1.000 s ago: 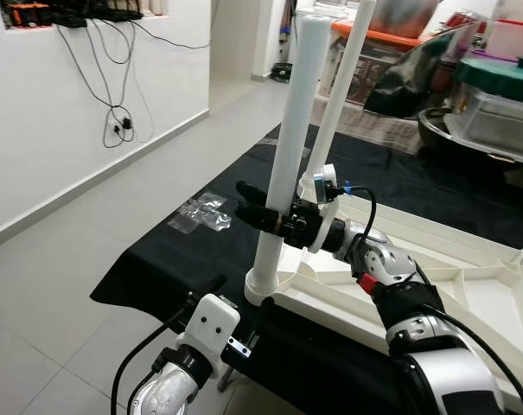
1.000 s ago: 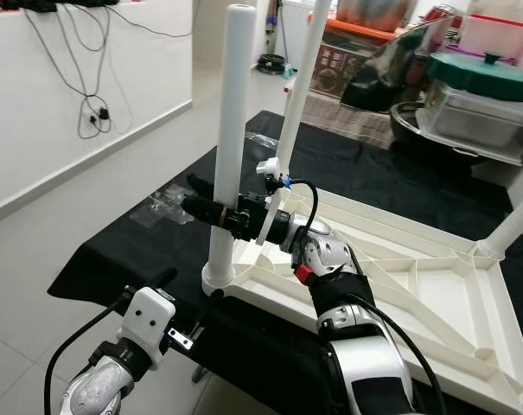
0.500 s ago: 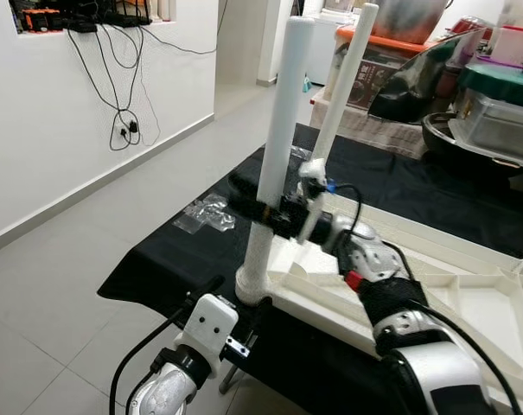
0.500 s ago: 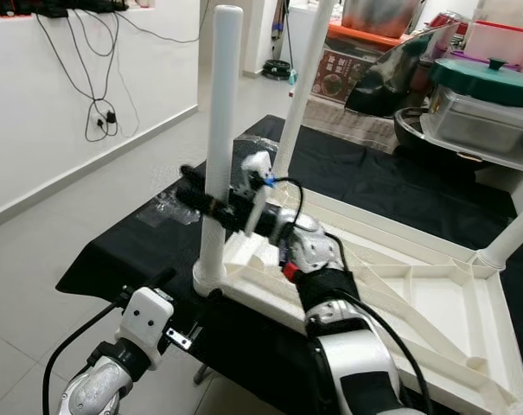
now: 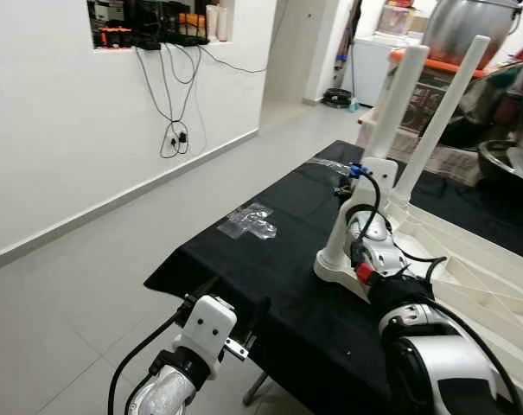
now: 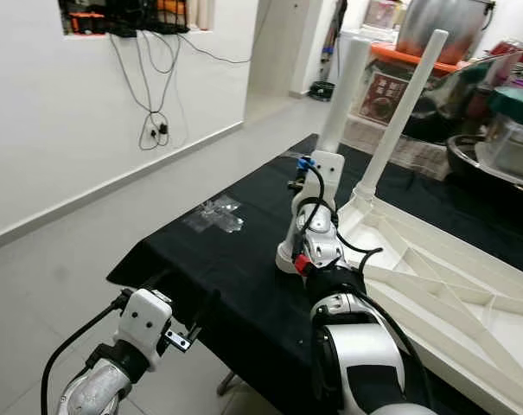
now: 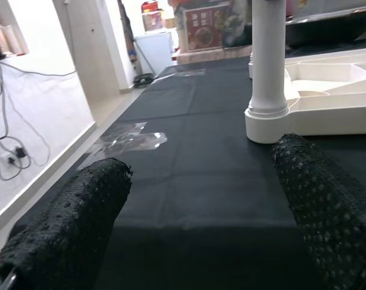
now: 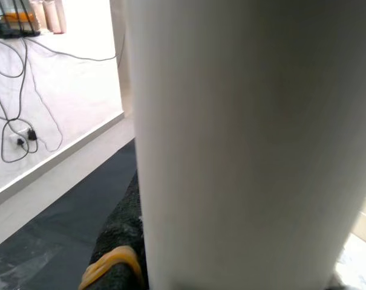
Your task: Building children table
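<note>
The right gripper (image 6: 317, 186) stays clamped on the near-corner leg (image 5: 372, 173) (view swung), likely seated; left gripper (image 7: 201, 199) gapes empty.

The white plastic table top (image 5: 468, 259) is laid inverted on the black cloth (image 5: 270, 259); two white legs (image 5: 398, 104) are seated upright at its left corners.

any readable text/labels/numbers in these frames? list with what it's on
None legible.
Red sign behind the white table legs: printed, too blurred to read.
Same sign in the left wrist view: too small to read.
Clear plastic bag on the black cloth: no text visible.
Right end effector at the near leg: no markings readable.
</note>
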Motion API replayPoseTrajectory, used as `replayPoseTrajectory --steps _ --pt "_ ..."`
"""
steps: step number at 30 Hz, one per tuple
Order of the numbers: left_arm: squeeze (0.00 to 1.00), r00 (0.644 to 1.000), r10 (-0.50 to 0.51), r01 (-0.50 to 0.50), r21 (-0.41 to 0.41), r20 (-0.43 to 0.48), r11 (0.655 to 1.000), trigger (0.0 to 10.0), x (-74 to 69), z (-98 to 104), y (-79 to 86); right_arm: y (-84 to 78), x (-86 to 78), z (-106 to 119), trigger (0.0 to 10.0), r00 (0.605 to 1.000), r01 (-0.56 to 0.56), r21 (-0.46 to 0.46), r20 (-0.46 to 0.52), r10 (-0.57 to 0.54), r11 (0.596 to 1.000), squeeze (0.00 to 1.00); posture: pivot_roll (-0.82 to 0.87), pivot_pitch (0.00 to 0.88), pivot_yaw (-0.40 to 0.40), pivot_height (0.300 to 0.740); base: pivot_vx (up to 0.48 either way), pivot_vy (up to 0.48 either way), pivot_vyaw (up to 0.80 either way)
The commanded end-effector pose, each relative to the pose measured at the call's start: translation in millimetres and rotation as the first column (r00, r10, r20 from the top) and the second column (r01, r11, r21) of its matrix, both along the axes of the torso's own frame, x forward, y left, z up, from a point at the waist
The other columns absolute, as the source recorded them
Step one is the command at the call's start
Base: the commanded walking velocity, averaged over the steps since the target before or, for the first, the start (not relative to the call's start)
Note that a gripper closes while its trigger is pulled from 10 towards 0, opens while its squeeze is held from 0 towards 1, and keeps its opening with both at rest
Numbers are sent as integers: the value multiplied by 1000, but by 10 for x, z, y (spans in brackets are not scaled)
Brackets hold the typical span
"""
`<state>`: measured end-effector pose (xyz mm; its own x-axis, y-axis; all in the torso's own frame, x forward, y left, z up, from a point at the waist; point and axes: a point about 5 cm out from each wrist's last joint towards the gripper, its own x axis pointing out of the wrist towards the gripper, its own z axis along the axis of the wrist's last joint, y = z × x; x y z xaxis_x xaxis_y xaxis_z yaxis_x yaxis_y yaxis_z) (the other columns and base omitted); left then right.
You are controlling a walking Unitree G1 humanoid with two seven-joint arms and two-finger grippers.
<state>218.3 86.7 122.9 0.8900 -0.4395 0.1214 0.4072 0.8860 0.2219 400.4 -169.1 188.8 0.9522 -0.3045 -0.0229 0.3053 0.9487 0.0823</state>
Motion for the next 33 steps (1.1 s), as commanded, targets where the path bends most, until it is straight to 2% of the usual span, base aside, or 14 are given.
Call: replayPoseTrajectory --steps 1,5,6,7,9,10,13,15,20,21,22,25,32,33 --pt "0 1000 -10 10 6 -6 1000 10000 -3 -17 -19 34 -101 -338 10000 993 37 24 -109 -35 999 0 69 0 -131 740 0 0 0" --pt "0 1000 -10 10 5 -7 1000 10000 3 -17 -24 234 -58 -226 10000 996 -83 61 -11 83 995 0 68 0 -135 740 0 0 0" --pt "0 1000 -9 9 4 -7 1000 10000 7 -16 -26 347 -29 -136 10000 979 -198 98 69 192 975 827 69 0 -137 740 0 0 0" --pt "0 1000 -8 8 3 -6 1000 10000 10 -13 -28 399 -7 -45 10000 963 -252 106 127 238 962 1000 71 2 -140 740 0 0 0" --pt "0 1000 -7 7 3 -6 1000 10000 11 -12 -29 424 6 12 10000 952 -279 109 159 260 954 1000 71 2 -140 740 0 0 0" --pt "0 1000 -5 5 2 -4 1000 10000 13 -9 -27 432 31 77 10000 929 -347 146 186 319 927 0 70 5 -142 740 0 0 0" --pt "0 1000 -2 2 2 -4 1000 10000 11 -8 -25 451 52 169 10000 863 -489 200 247 440 849 0 67 7 -139 740 0 0 0" --pt "0 1000 -3 3 1 -4 1000 10000 9 -8 -26 533 26 210 10000 708 -706 235 283 647 669 0 67 10 -136 740 0 0 0" --pt "0 1000 -3 3 2 -5 1000 10000 8 -8 -27 627 -70 203 10000 501 -865 180 282 818 468 0 65 9 -138 740 0 0 0" --pt "0 1000 -4 4 1 -5 1000 10000 9 -7 -26 672 -158 181 10000 348 -936 154 279 895 315 0 68 13 -140 740 0 0 0" --pt "0 1000 -4 4 1 -5 1000 10000 9 -7 -26 672 -158 181 10000 348 -936 154 279 895 315 0 68 13 -140 740 0 0 0" --pt "0 1000 -1 1 1 -3 1000 10000 11 -2 -23 754 -423 196 10000 -51 -990 110 333 942 -93 0 72 14 -143 740 0 0 0" --pt "0 1000 -2 2 2 -4 1000 10000 16 -2 -24 824 -466 174 10000 -157 -979 79 303 940 -189 0 71 14 -142 740 0 0 0" --pt "0 1000 -2 2 2 -4 1000 10000 18 -2 -25 856 -435 146 0 -138 -982 87 271 952 -167 0 74 14 -143 740 0 0 0"
